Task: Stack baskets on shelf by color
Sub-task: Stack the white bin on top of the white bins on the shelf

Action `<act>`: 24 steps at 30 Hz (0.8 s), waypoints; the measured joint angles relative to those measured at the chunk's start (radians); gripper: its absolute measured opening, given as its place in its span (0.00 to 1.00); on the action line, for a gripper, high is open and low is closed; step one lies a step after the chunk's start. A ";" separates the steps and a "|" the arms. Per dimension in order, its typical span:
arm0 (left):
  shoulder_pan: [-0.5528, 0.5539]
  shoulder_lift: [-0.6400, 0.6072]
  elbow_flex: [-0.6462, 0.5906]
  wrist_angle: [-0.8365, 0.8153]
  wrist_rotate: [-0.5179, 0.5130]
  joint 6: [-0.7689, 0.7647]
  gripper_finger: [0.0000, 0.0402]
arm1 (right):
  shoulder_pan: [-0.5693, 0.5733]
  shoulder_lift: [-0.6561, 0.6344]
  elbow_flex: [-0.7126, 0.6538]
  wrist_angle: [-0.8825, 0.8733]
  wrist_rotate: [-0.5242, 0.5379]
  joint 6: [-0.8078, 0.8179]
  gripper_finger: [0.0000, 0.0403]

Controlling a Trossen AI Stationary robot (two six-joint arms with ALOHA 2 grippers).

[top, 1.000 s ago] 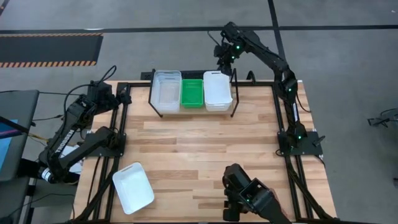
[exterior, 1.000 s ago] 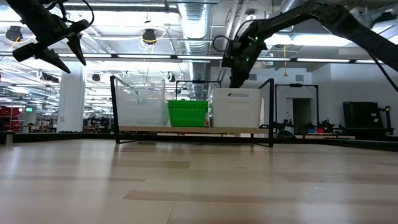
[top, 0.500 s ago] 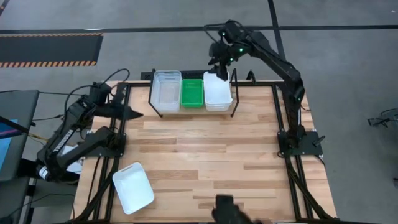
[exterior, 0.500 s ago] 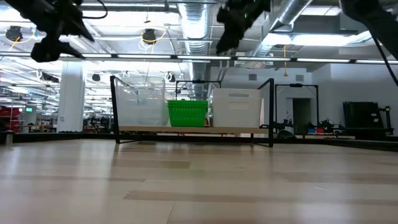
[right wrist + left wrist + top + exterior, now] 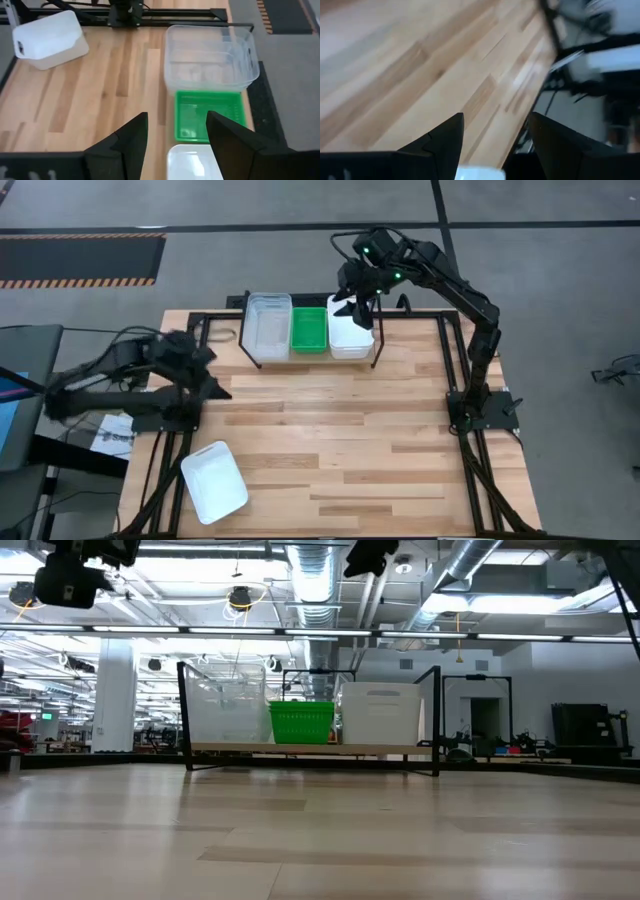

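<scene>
The black wire shelf [image 5: 375, 345] stands at the table's 12 o'clock edge and carries three groups of baskets side by side. Taking the green basket [image 5: 308, 329] as centre, the clear basket stack [image 5: 268, 328] sits at its 9 o'clock and the white basket stack [image 5: 352, 335] at its 3 o'clock, each just beside it. From table level the clear stack [image 5: 226, 712] and white stack [image 5: 380, 712] stand taller than the green one [image 5: 301, 723] between them.

One loose white basket [image 5: 213, 481] lies apart from the rest on the wooden table [image 5: 330, 440], toward the 7 o'clock corner, turned at an angle to the table edges. It also shows in the right wrist view [image 5: 49, 39], well clear of the shelf.

The right gripper [image 5: 352, 306] is raised above the white stack, near its 12 o'clock end. Its jaws are parted and hold nothing; the wrist camera looks down between the fingers [image 5: 131, 139] onto the green and white baskets.

The left gripper [image 5: 213, 376] is over the table's 9 o'clock edge, well apart from the shelf. Its jaws are spread with nothing between them; bare table planks show past its fingers [image 5: 445, 141].
</scene>
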 joint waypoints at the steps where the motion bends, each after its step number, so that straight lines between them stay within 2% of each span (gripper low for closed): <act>1: -0.057 0.025 0.000 -0.007 -0.033 -0.030 0.53 | 0.008 -0.005 0.000 -0.007 0.000 0.013 0.55; 7: -0.373 0.254 0.000 -0.135 -0.173 -0.151 0.53 | 0.059 -0.011 0.000 -0.061 0.000 0.092 0.55; 11: -0.575 0.389 0.000 -0.200 -0.157 -0.243 0.53 | 0.087 -0.011 0.000 -0.100 0.000 0.099 0.55; 18: -0.918 0.514 0.000 -0.096 -0.177 -0.517 0.53 | 0.122 -0.011 0.000 -0.102 0.000 0.113 0.55; 24: -1.059 0.630 0.000 0.023 -0.215 -0.704 0.52 | 0.124 -0.011 0.000 -0.099 0.000 0.109 0.55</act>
